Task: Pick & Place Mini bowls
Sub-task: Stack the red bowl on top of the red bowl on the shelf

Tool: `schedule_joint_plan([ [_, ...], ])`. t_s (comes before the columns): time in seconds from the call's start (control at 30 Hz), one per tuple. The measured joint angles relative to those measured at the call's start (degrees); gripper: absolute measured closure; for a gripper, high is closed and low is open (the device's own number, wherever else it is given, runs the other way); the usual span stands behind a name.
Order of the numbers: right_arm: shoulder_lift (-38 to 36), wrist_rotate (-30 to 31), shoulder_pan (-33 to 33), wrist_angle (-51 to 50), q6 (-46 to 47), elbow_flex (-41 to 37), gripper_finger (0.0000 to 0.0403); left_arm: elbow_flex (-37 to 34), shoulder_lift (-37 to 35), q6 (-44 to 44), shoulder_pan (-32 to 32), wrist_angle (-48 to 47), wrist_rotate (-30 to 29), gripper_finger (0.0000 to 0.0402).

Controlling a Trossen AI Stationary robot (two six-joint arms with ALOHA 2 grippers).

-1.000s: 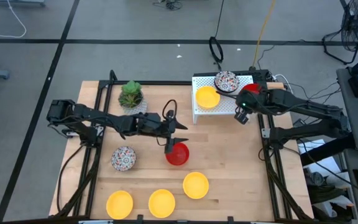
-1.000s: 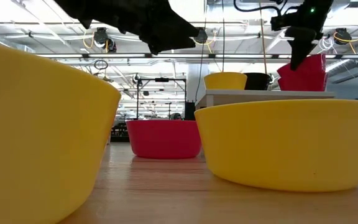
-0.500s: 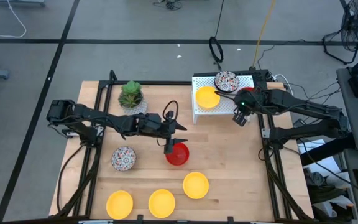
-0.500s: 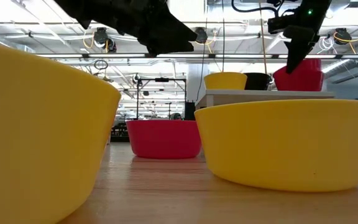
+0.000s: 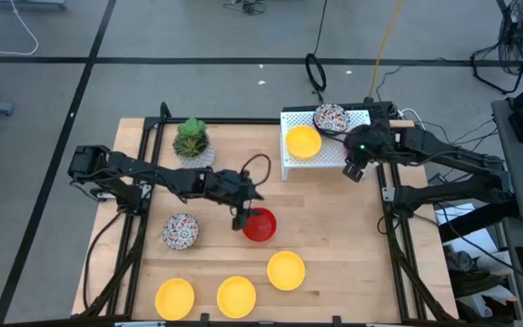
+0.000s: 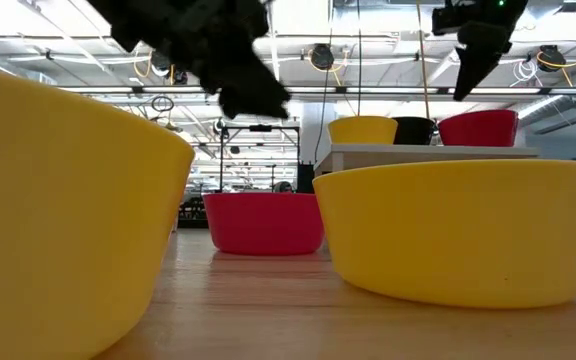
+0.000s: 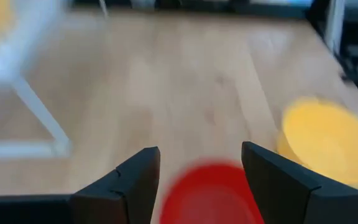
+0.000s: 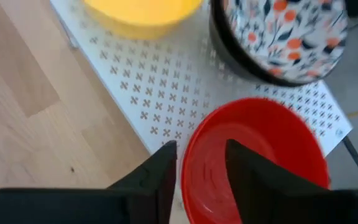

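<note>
Red plastic fills the space just under the right claw (image 8: pixel 197 180): a red bowl (image 8: pixel 253 158) sits on the white perforated shelf (image 8: pixel 166 93), with the claw's fingers spread either side of its near rim and not gripping it. In the low view this claw (image 6: pixel 471 70) hangs just above that red bowl (image 6: pixel 478 128), clear of it. Beside it on the same shelf stand a speckled bowl (image 8: pixel 281 34), white inside with red and dark sprigs and a dark outside, and a yellow bowl (image 8: pixel 138 12). No brand, label or writing can be read on any bowl or on the shelf.

From above, the shelf (image 5: pixel 320 163) stands at the far right of the wooden surface (image 5: pixel 334 236). The left claw (image 5: pixel 241 218) reaches over the middle of the surface, just beside a second red bowl (image 5: pixel 261 225). In its wrist view its fingers (image 7: pixel 129 180) are spread wide, that red bowl (image 7: pixel 207 193) lies low between them, untouched, and a yellow bowl (image 7: pixel 325 140) lies off to one side.

Another speckled bowl (image 5: pixel 181 231) lies near the left arm, and three yellow bowls (image 5: pixel 235 295) lie along the near edge. A potted plant (image 5: pixel 191 139) stands at the far left.
</note>
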Motion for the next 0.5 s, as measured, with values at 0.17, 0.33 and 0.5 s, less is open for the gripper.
schedule_joint_plan([
  [0.17,-0.6,-5.6,0.0,2.8,-3.6,1.4,0.0257,0.0,0.0,0.9,-2.6,-9.8,4.5,0.0172],
  [0.33,-0.7,-15.5,0.0,8.0,-8.1,1.4,0.0263,0.0,0.0,5.9,-5.6,-13.9,4.4,0.0172],
  [0.5,-0.7,-16.5,0.0,11.5,-9.0,1.4,0.0267,0.0,2.4,6.2,-6.5,-14.1,4.1,0.0172],
])
